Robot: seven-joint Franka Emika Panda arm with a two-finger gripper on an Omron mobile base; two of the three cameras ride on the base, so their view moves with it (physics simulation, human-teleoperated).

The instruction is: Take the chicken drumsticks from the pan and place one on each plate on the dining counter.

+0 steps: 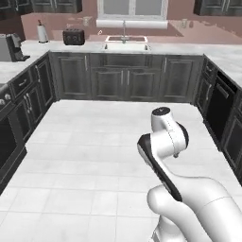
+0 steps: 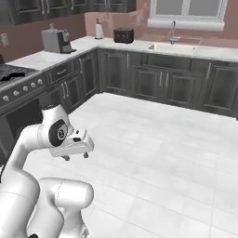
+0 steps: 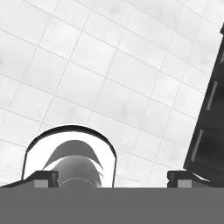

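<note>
My gripper [image 2: 76, 156] hangs low over the white tiled floor [image 2: 153, 153], tucked close to my own arm in the middle of the kitchen. In the hand view the gripper [image 3: 113, 178] is open, its two dark fingertips [image 3: 41, 178] far apart with nothing held between them. The chicken drumsticks, the pan, the plates and the dining counter are out of view.
Dark cabinets under marble worktops [image 1: 127, 78] line the far wall, with a sink [image 1: 125, 43], toaster [image 1: 73, 37] and coffee machine [image 2: 56, 41]. A stove [image 2: 14, 81] stands on the left. A dark cabinet front [image 3: 210, 109] is close on the hand view's right.
</note>
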